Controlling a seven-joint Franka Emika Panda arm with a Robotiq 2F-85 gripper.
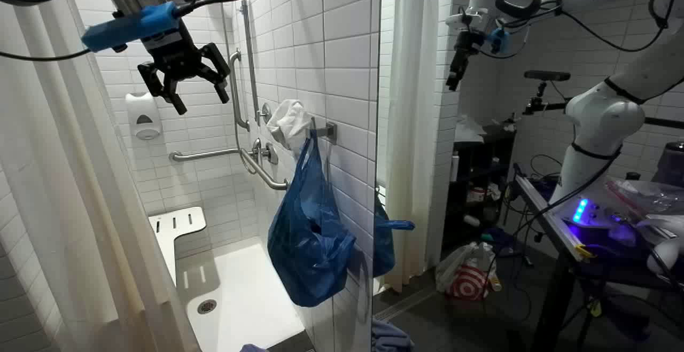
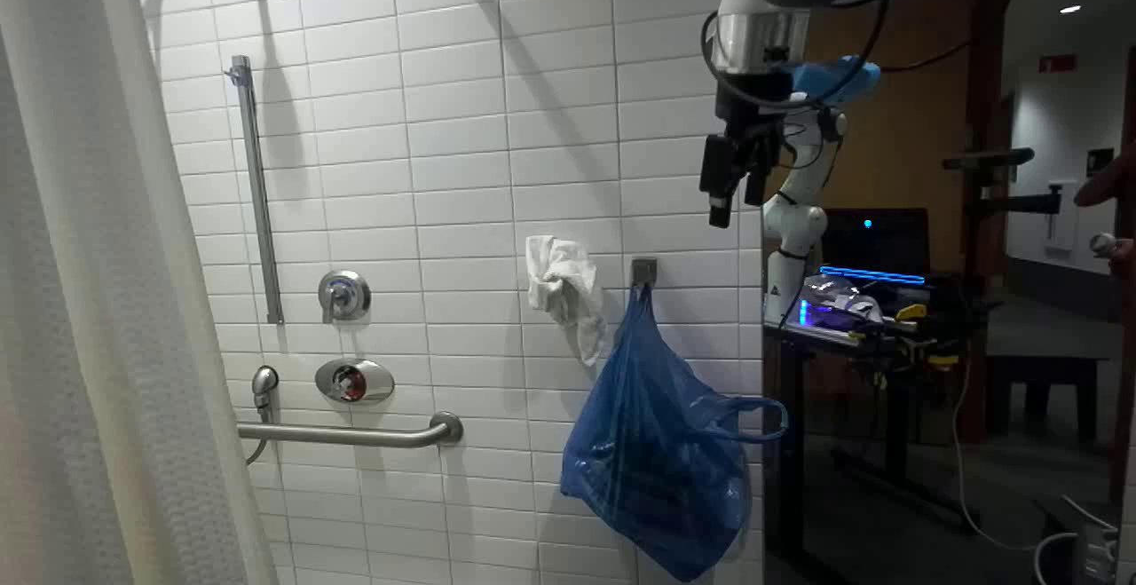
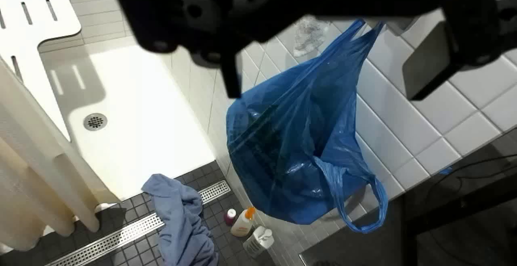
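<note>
My gripper (image 1: pixel 201 101) is black, points down and is open, with nothing between its fingers. It is also in view at the top right of an exterior view (image 2: pixel 737 203) and at the top of the wrist view (image 3: pixel 326 94). Nearest to it is a blue plastic bag (image 1: pixel 312 234), hanging by a handle from a metal wall bracket (image 2: pixel 643 272). The bag (image 2: pixel 661 452) sags with contents I cannot make out; its loose handle (image 3: pixel 379 207) sticks out to one side. A crumpled white cloth or bag (image 2: pixel 564 288) hangs beside it. The gripper is above the blue bag, apart from it.
Steel grab bars (image 1: pixel 264 173), a folding seat (image 1: pixel 181 224) and a shower curtain (image 1: pixel 59 181) surround the shower. A blue-grey towel (image 3: pixel 177 217) and several bottles (image 3: pixel 242 222) are on the floor. A mirror-like panel (image 1: pixel 417 154) beside the tiled wall shows the arm again.
</note>
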